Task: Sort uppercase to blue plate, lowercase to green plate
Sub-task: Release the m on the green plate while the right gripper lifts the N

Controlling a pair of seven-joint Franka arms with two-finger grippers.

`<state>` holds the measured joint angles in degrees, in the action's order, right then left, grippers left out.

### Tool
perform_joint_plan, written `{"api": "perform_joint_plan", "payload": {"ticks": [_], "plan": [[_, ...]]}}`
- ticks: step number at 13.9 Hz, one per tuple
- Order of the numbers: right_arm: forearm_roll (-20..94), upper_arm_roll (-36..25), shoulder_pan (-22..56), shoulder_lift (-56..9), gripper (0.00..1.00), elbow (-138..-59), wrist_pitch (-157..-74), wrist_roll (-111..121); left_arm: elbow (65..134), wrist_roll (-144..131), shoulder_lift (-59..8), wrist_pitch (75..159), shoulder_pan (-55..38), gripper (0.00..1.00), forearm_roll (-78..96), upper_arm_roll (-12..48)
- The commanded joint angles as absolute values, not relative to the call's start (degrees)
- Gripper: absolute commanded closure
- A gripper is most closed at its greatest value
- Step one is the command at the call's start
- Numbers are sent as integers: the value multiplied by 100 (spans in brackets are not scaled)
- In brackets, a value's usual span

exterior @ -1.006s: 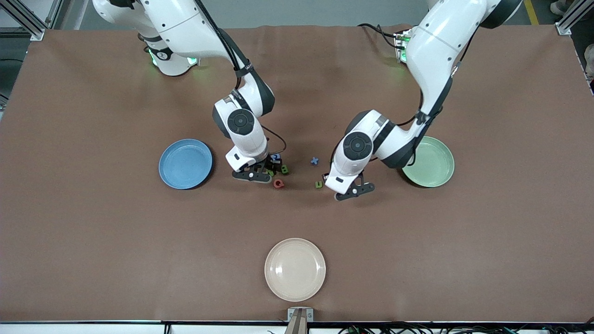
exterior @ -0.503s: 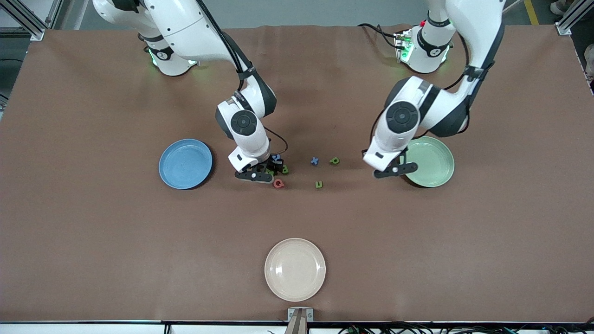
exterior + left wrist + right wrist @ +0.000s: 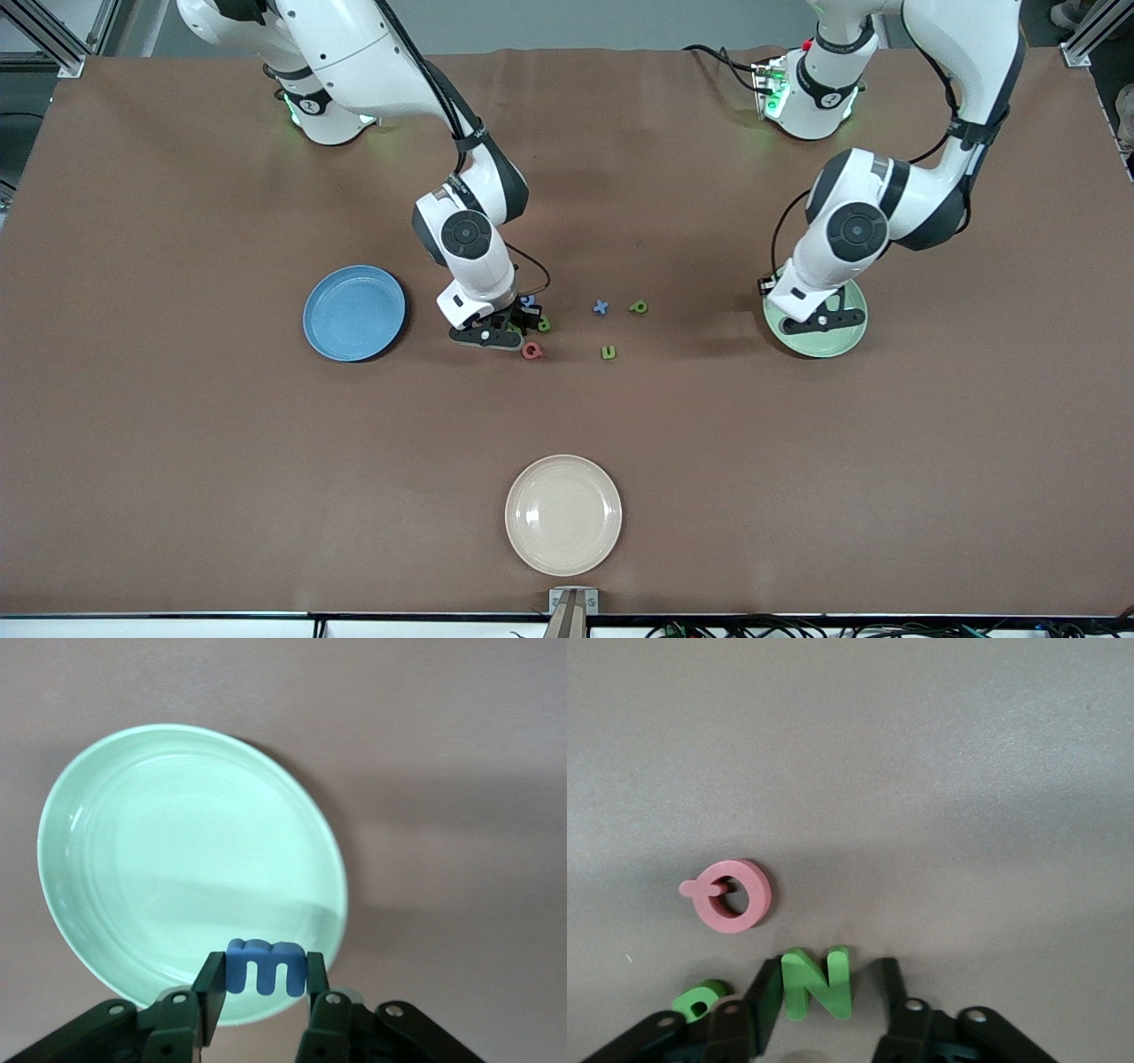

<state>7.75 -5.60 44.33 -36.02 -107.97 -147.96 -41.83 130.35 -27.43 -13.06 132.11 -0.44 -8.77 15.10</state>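
Left gripper (image 3: pixel 262 979) up over green plate (image 3: pixel 837 341), clamped on blue m (image 3: pixel 266 966), letter hanging above the plate's rim (plate otherwise bare in left wrist view). Right gripper (image 3: pixel 828 997) down at table among the letter cluster, fingers (image 3: pixel 766 992) around green N (image 3: pixel 818 981) with a gap showing on one side, not seen clamped. Green B (image 3: pixel 698 999) just beside that finger, red Q (image 3: pixel 532 351) near, nearer front camera. Blue x (image 3: pixel 601 307), green p (image 3: pixel 638 307), green n (image 3: pixel 609 353) loose mid-table. Blue plate (image 3: pixel 354 312) toward right arm's end, cream plate (image 3: pixel 563 514) nearest camera.
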Motion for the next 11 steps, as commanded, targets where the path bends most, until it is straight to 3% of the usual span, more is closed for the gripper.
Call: {"api": "perform_joint_plan", "payload": {"ticks": [1, 2, 3, 5, 8, 9, 10, 11], "plan": [[756, -615, 4518, -3665, 80, -10723, -14748, -4219, 13482, -2348, -1090, 13613, 271, 85, -958, 1556], [756, -624, 4491, -3656, 95, -10723, -14722, -4227, 13535, -2225, -1142, 13762, 359, 85, -958, 1556], [756, -624, 4465, -3648, 100, -10723, -14696, -4210, 13579, -2154, -1186, 13859, 421, 85, -967, 1547], [756, -668, 4386, -3551, 100, -10723, -14337, -4009, 13658, -2022, -1257, 14027, 492, 84, -967, 1547], [756, -817, 4009, -3025, 100, -10565, -12960, -2886, 13772, -1987, -1301, 14115, 527, 80, -967, 1547], [756, -896, 3877, -2884, 100, -10512, -12590, -2474, 13772, -1978, -1301, 14115, 527, 61, -967, 1547], [756, -983, 3737, -2718, 100, -10494, -12255, -1930, 13772, -1978, -1309, 14107, 519, 27, -967, 1547], [756, -1054, 3622, -2603, 100, -10494, -12017, -1516, 13772, -1978, -1310, 14098, 501, 8, -967, 1547]]}}
